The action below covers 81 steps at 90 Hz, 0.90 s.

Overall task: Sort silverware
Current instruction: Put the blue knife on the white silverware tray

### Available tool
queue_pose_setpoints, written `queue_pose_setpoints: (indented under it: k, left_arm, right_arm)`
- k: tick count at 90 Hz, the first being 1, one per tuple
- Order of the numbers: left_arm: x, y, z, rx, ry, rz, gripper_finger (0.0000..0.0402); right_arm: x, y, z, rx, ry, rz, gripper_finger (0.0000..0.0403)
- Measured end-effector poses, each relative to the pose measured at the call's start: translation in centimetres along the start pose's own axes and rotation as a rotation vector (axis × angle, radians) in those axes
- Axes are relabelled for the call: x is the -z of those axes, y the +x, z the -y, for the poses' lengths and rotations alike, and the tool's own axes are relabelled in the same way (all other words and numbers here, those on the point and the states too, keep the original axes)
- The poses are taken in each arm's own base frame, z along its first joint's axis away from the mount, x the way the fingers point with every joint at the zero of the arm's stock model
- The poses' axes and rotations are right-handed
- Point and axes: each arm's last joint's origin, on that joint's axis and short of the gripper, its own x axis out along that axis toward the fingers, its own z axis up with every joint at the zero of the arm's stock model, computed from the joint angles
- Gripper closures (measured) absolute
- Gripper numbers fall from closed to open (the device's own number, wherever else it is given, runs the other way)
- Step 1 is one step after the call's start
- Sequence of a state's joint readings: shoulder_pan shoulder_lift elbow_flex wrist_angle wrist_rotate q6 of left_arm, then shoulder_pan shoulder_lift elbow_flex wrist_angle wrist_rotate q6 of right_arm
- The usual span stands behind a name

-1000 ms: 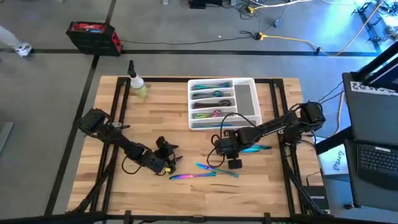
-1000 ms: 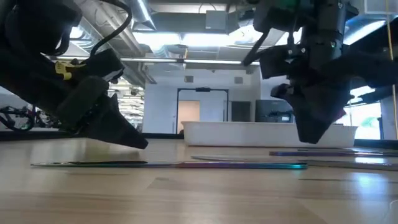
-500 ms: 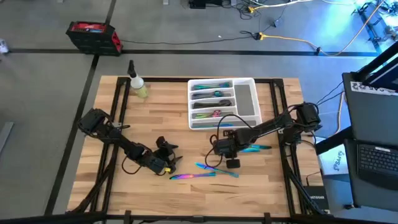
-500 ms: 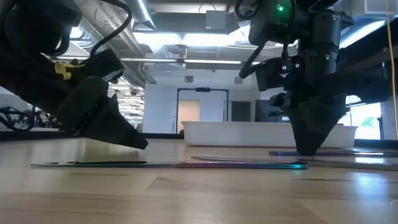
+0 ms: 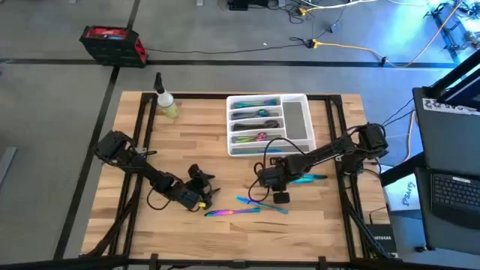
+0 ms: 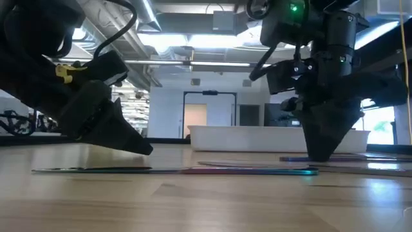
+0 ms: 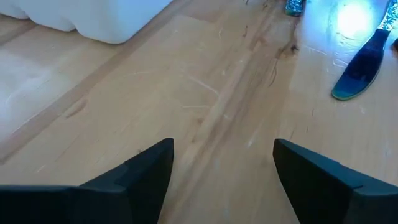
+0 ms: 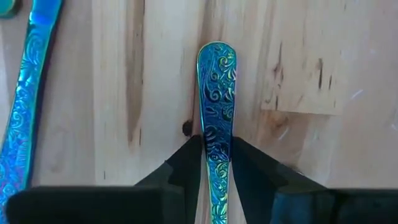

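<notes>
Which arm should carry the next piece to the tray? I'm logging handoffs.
Right: the right gripper is closed on a blue patterned handle, near the white tray. The left gripper is open and empty.

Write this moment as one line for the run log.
right gripper: shut on utensil handle, at table | left gripper: open, idle | tray: partly filled

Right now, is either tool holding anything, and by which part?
The right tool is shut on one piece of silverware, pinching its patterned handle partway along, near the table. The left tool is open and holds nothing.
</notes>
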<state>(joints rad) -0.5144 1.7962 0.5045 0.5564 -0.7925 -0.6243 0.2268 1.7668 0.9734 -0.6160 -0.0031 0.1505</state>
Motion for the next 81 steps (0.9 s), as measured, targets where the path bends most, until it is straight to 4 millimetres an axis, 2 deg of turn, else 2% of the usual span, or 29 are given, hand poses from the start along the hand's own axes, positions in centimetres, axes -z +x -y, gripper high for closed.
queue_pose_setpoints:
  k: [54,81]
  left_arm:
    - [-0.03,0.06,-0.05,-0.003,-0.001,0.0,0.0139]
    - [-0.11,0.19,-0.18,-0.009,-0.003,0.0,0.0139]
  right_arm:
    - [-0.14,0.15,0.02,0.026,-0.053,0.023,0.0329]
    - [-0.16,0.16,0.02,0.023,-0.052,0.025,0.0362]
